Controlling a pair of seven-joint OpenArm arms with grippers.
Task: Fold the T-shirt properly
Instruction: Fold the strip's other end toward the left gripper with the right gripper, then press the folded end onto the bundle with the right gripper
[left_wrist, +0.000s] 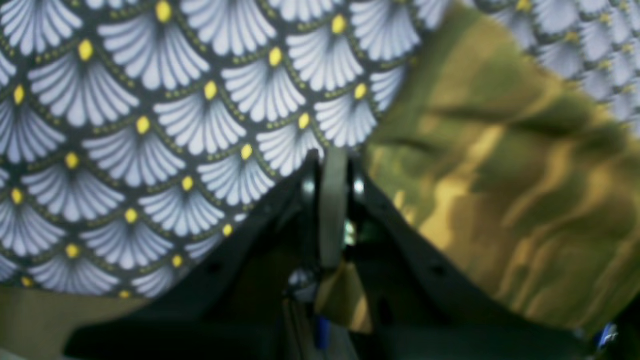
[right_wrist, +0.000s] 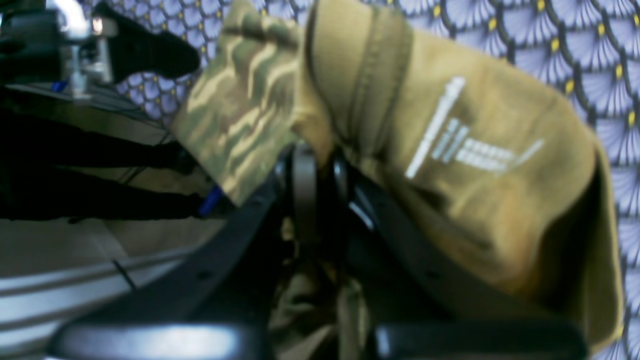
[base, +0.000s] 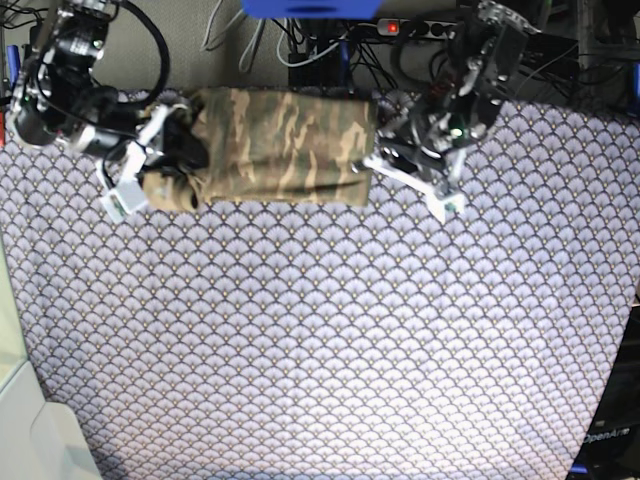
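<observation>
The camouflage T-shirt (base: 280, 145) lies as a folded band along the far edge of the table, only its left end held up by my right gripper. My right gripper (base: 185, 150) is shut on its left end. In the right wrist view, the right gripper (right_wrist: 312, 165) pinches the cloth, and the T-shirt (right_wrist: 450, 150) shows its tan inside with a white printed label. My left gripper (base: 378, 158) is shut on nothing, near the right end. In the left wrist view, no cloth runs between the closed fingers of the left gripper (left_wrist: 332, 160), and the T-shirt (left_wrist: 500, 175) lies blurred to the right.
The purple-white scallop-patterned tablecloth (base: 320, 340) covers the table in front of the shirt. Cables and a power strip (base: 410, 28) lie behind the far edge. A white surface (base: 30, 440) sits at the near left corner. The left arm's body (base: 470, 70) rises at back right.
</observation>
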